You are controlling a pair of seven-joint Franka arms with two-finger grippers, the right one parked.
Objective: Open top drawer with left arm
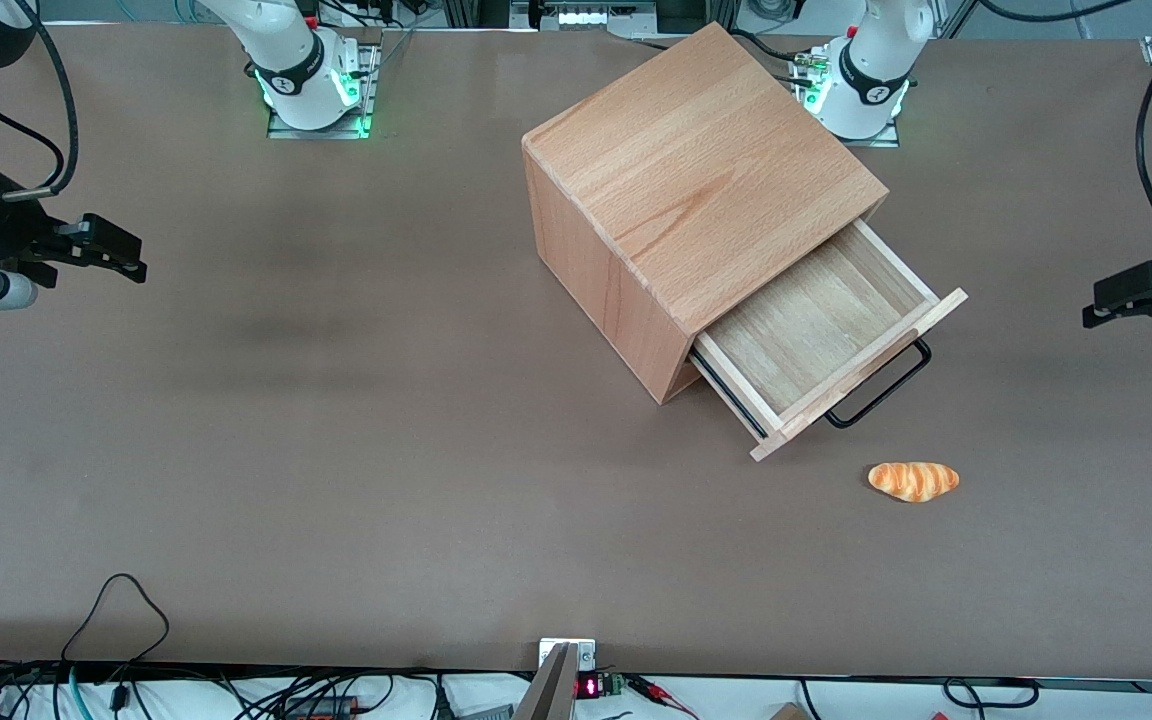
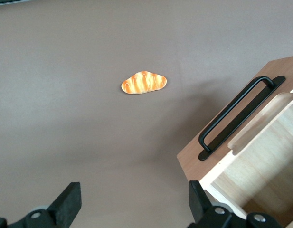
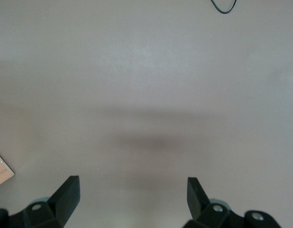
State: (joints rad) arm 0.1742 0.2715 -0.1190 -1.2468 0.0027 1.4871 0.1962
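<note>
Front view: top drawer is pulled well out of the beech box, interior bare wood, black wire handle on its front panel facing the working arm's end of the bench. Left arm's claw hangs at that end, well apart from the drawer – nothing between its fingers, not touching the handle.

Left wrist view: claw wide open, fingertips spread with bare bench between them – holding nothing. Drawer front sits just beside one fingertip, handle running along the panel, clear of the claw. Open drawer cavity is visible past the panel's top edge.

Bread roll lies on the bench near the drawer's front corner, nearer the front camera than the drawer, not touching it. From the wrist it sits ahead of the claw, well apart from both fingers and off to the side of the handle.
</note>
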